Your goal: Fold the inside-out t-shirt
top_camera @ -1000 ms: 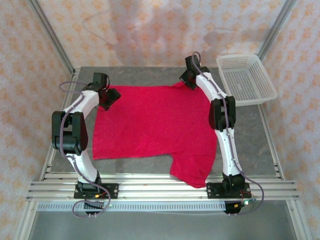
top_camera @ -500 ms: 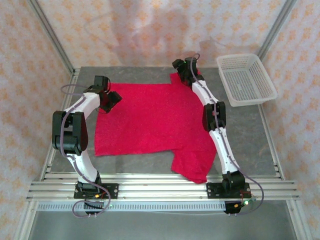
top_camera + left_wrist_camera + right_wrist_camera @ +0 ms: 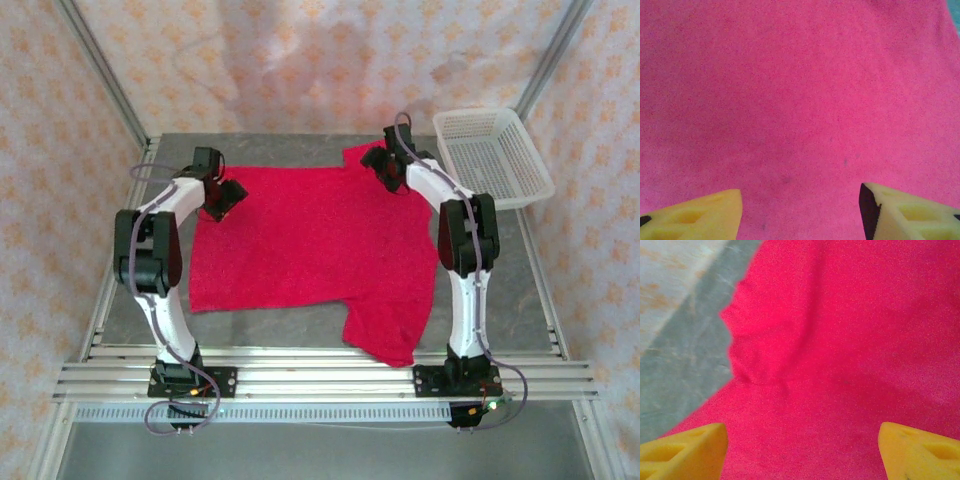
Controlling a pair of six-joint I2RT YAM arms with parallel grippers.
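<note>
A grey tabletop [image 3: 520, 270] within patterned curtain walls [image 3: 300, 60]. A bright red cloth t-shirt [image 3: 310, 240] lies spread flat at its centre. The left gripper [image 3: 222, 198] hovers at the shirt's far-left corner, fingers apart and empty. The right gripper [image 3: 385, 165], at its far-right sleeve, is likewise released. Judgement: pinch both corners evenly before folding.

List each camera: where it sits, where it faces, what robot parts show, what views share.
Top external: above and behind the bases, looking down at the t-shirt lying on the table; both arms, left gripper and right gripper show.
Left wrist: on the left wrist, facing down at red cloth; its open yellow fingers show.
Right wrist: on the right wrist, facing the shirt's edge and grey table; open yellow fingers.
Shared: all three see the t-shirt.
</note>
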